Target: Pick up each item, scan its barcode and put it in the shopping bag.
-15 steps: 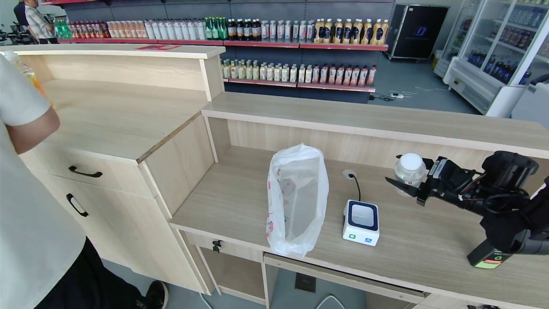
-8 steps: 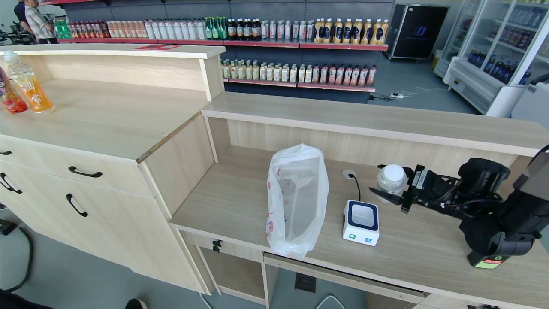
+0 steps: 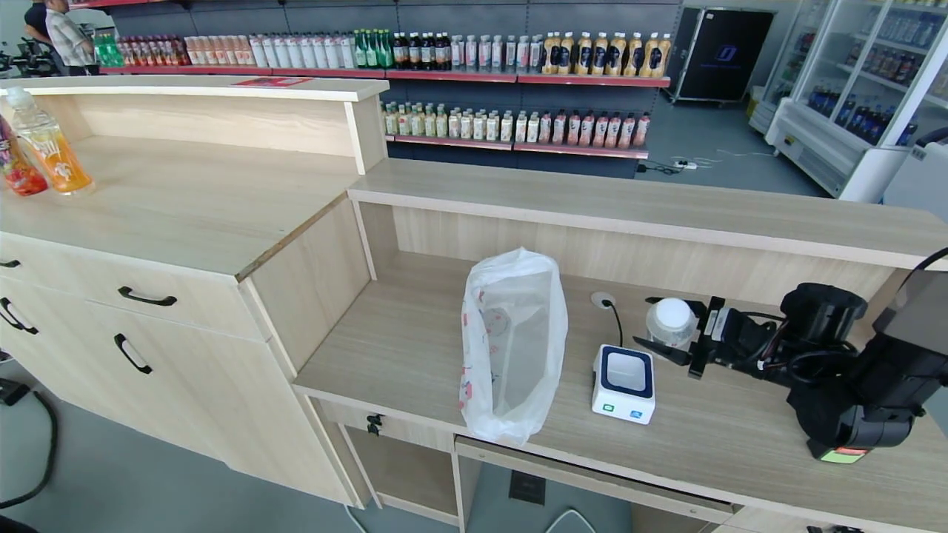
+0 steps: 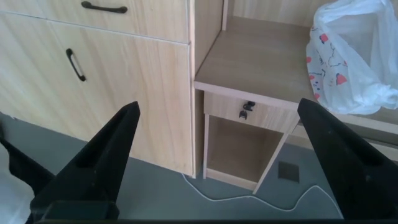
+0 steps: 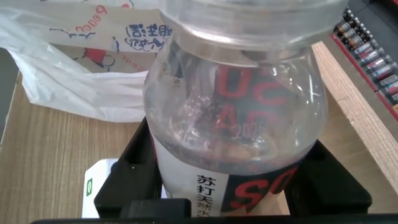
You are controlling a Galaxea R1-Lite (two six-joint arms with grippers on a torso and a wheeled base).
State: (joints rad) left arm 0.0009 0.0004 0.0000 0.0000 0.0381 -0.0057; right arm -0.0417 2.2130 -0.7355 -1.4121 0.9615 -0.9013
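Left gripper (image 4: 217, 109): jaws wide apart, empty, high by the cabinet (image 4: 124, 62). Bag (image 3: 513, 344): stands open mid-desk (image 3: 400, 348). Scanner (image 3: 623, 383): just right of the bag. Right gripper (image 3: 646, 322): clamped on an upright bottle (image 3: 672, 317), just beyond the scanner's far right corner.

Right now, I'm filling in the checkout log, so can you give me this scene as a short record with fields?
Right hand: shut on the clear bottle, next to the scanner
Clear bottle: white cap, red and white label
Scanner: white, on the counter, between bag and bottle
Shopping bag: white plastic, standing open on the counter; no item seen inside
Left hand: open, raised beside the counter, holding nothing
Waiting item: orange drink bottle on the raised counter, far left
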